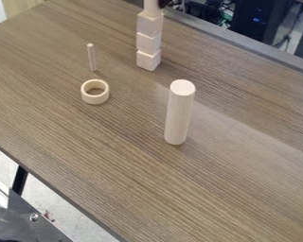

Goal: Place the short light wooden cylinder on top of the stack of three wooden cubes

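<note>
Three pale wooden cubes [149, 42] are stacked in a column near the table's back edge, slightly turned against one another. On top of them stands a pale rounded piece [152, 6], cut off by the top edge of the view. A tall, thick wooden cylinder [179, 113] stands upright right of the middle. To the left, a short wooden ring [95, 91] rests with its opening upward. Just behind the ring stands a thin wooden peg [91, 57], upright and apart from it.
The brown wood-grain table [116, 160] has its near edge running from the left side down to the bottom. Dark equipment and cables [255, 21] are beyond the back edge. A grey metal part [37, 220] and a black table leg [19, 178] are at lower left.
</note>
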Available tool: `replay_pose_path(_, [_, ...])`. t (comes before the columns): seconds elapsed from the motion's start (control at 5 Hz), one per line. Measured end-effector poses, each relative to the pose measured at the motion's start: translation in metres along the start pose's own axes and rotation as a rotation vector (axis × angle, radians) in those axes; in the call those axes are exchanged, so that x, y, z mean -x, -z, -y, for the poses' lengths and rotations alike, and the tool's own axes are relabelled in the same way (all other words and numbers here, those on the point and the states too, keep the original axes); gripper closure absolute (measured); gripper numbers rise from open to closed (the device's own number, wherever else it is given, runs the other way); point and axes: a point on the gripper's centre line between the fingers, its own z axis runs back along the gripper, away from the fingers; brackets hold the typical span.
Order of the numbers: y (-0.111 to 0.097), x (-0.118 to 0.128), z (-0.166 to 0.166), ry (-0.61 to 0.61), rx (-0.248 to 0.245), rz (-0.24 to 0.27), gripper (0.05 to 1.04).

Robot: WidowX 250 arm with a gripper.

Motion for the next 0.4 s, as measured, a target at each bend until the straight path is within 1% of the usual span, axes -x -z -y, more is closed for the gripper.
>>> replay_pose_path(0.2, [0.0, 0.0002, 0.0001, 0.003, 0.001, -0.001, 0.073])
replay_pose_path(0.4, [0.0, 0.0005, 0.0002, 0.002, 0.001, -0.003, 0.083])
